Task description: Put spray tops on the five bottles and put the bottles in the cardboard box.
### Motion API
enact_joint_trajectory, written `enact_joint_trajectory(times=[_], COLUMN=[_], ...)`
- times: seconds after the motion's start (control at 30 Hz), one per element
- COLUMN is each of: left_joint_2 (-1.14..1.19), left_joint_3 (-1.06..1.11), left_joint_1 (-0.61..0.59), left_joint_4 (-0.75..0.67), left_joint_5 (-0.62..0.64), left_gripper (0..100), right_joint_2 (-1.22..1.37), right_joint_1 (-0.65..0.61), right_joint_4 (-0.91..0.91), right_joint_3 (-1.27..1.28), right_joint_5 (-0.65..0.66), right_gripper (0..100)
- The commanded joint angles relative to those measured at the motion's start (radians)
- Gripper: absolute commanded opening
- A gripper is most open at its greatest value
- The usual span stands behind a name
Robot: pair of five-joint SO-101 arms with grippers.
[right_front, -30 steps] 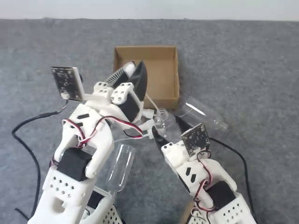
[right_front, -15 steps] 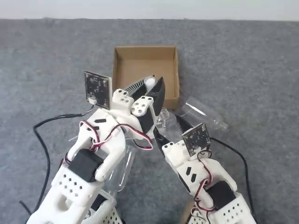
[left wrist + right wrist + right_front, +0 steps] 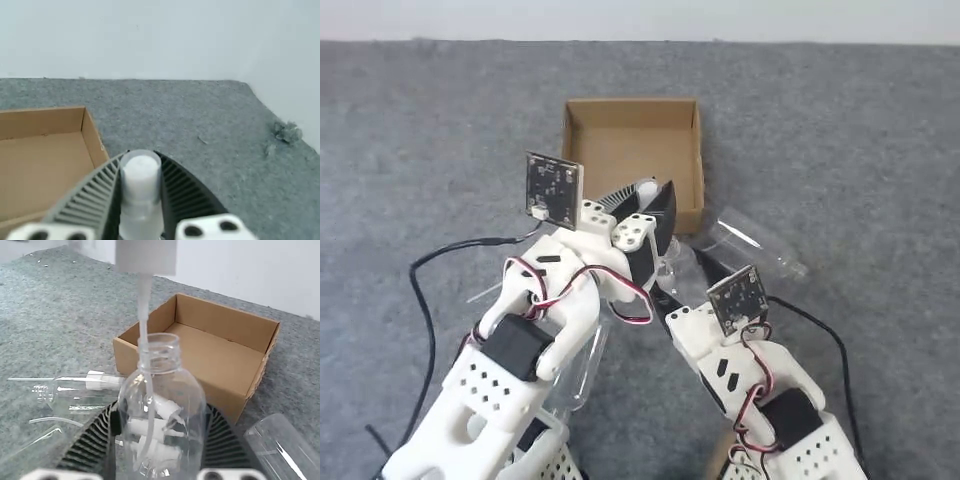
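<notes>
Step in hand: fitting a spray top. The left hand [image 3: 141, 160] clenched the white spray top [image 3: 141, 182], its thin tube dipping into the neck of the clear, upright bottle [image 3: 162, 390] gripped by the right hand [image 3: 161, 412]. Next move, judged: lower the top squarely and seat it. The open cardboard box [image 3: 632, 150] lay at 12 o'clock; a spare bottle [image 3: 760, 245] lay on the counter [image 3: 860, 150].
</notes>
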Motion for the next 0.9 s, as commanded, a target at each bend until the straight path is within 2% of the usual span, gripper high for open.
enact_joint_trajectory(times=[0.0,0.1,0.23,0.4,0.53,0.87], left_joint_2=[0.006,0.005,0.008,0.005,0.009,0.002], left_joint_3=[-0.008,0.007,0.013,-0.001,-0.042,-0.062], left_joint_1=[0.006,0.040,0.092,0.098,0.098,0.089], left_joint_4=[-0.035,-0.012,0.020,0.087,0.164,0.176], left_joint_5=[-0.081,-0.186,-0.232,-0.235,-0.238,-0.233], left_gripper=[1,1,2,10,11,15], right_joint_2=[-0.005,-0.005,-0.007,-0.007,-0.007,-0.007], right_joint_1=[0.016,0.016,0.016,0.018,0.018,0.018], right_joint_4=[-0.025,-0.027,-0.027,-0.021,-0.018,-0.025], right_joint_3=[-0.011,-0.011,-0.012,-0.034,-0.051,-0.055], right_joint_5=[0.012,0.012,0.012,0.012,0.012,0.012], right_gripper=[7.6,7.6,7.6,7.6,7.6,7.6])
